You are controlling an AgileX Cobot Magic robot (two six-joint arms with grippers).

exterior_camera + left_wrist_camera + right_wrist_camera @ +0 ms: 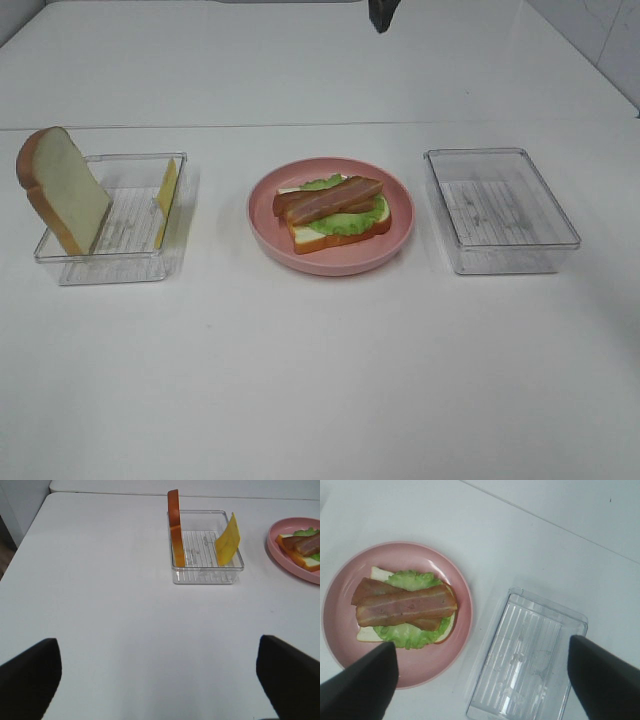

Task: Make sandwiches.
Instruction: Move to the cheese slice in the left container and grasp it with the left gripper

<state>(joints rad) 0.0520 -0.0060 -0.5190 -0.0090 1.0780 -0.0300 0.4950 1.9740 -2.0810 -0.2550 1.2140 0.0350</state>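
Left gripper (160,677): jaws spread wide, gripping nothing, aimed forward and downward at a slant.
Right gripper (485,680): jaws spread wide, gripping nothing, aimed downward at a moderate slant.

We can read no text, label, brand, number or sign in any view. The clear tray (530,650) seen between the fingers (360,685) of the right gripper (482,647) shows only moulded ribs on its floor. The other clear tray (205,575), ahead of the fingers (30,675) of the left gripper (159,642), holds a slice of bread and a yellow slice of cheese.
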